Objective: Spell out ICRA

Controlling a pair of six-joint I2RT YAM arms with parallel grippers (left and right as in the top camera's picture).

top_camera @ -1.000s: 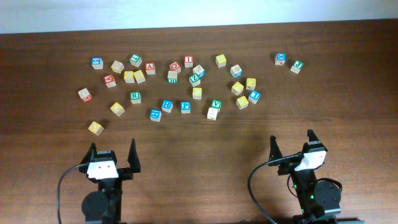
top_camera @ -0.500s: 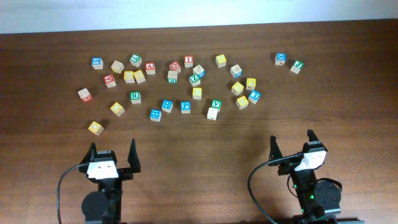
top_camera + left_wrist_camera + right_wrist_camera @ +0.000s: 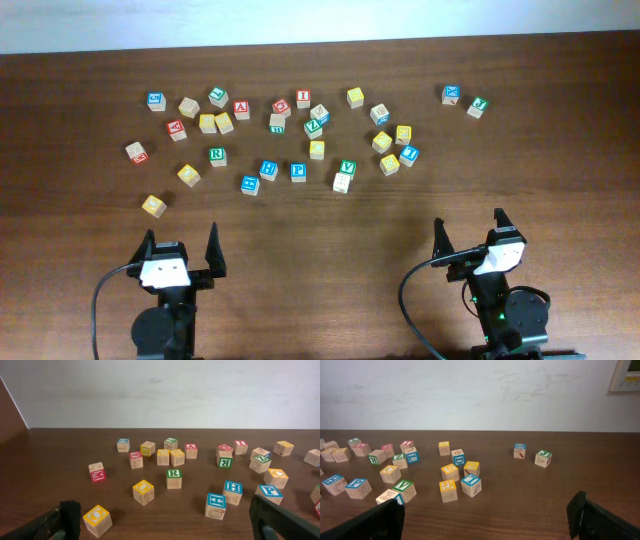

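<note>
The cubes lie scattered across the far half of the table. The red I cube [image 3: 303, 97] sits at the back middle and also shows in the left wrist view [image 3: 241, 446]. The red A cube [image 3: 241, 108] is left of it. The green R cube [image 3: 217, 156] lies nearer, at the left [image 3: 173, 478]. A red-lettered cube [image 3: 281, 106] beside the I may be the C; I cannot read it for sure. My left gripper [image 3: 182, 240] and right gripper [image 3: 468, 225] are open and empty at the near edge, well short of the cubes.
The blue P cube [image 3: 298, 171] lies in the nearest row. Yellow-faced cubes [image 3: 152, 205] [image 3: 189, 175] sit closest to my left gripper. Two cubes [image 3: 452, 94] [image 3: 477, 106] stand apart at the back right. Bare wood [image 3: 320, 250] lies between the grippers and the cubes.
</note>
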